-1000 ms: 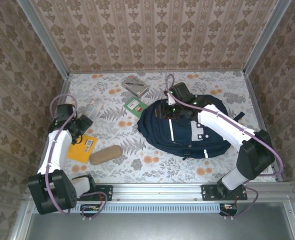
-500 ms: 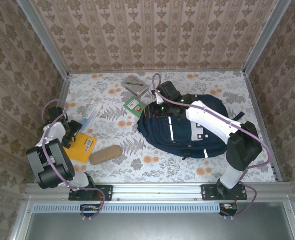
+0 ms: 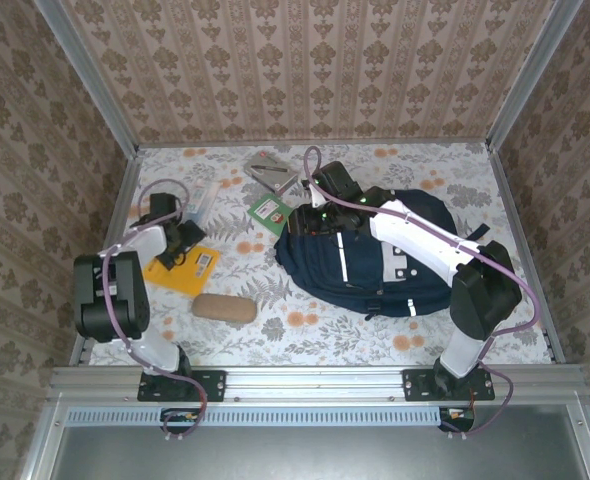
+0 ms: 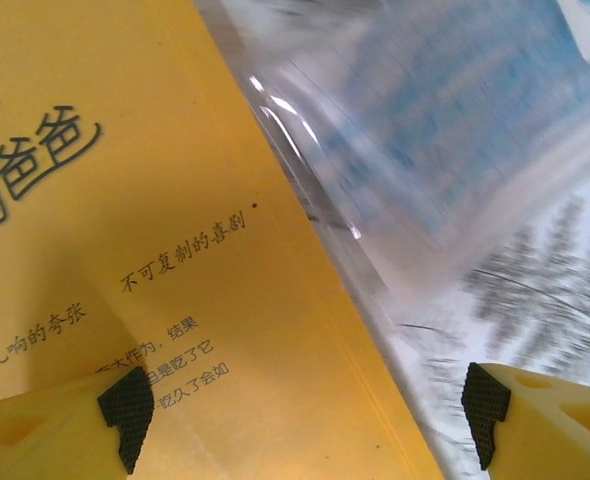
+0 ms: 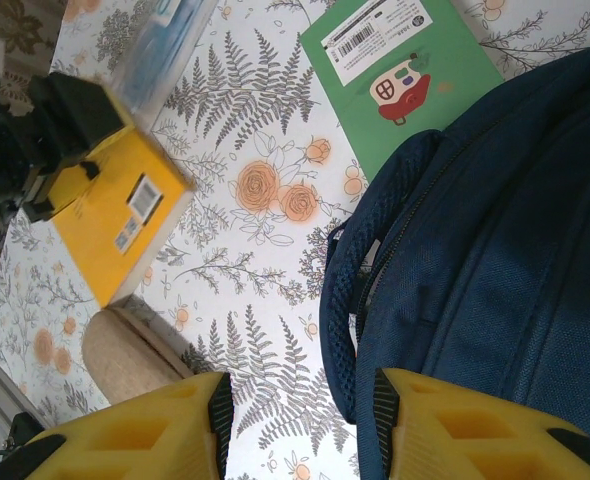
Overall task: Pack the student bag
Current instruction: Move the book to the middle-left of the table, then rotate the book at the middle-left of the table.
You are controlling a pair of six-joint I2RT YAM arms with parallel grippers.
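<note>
The student bag [image 3: 375,265] lies on the right side of the table [image 3: 315,335]. It looks soft and floppy, so its top loop [image 5: 335,300] seems best to grab. The right gripper [image 5: 300,410] hangs above that, jaws open and empty. The left gripper [image 4: 310,410] has its jaws wide open over a yellow book [image 4: 125,200].

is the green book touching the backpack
Touching. In the right wrist view the edge of the backpack lies over one corner of the green book and hides it, with no strip of tablecloth between them.
</note>
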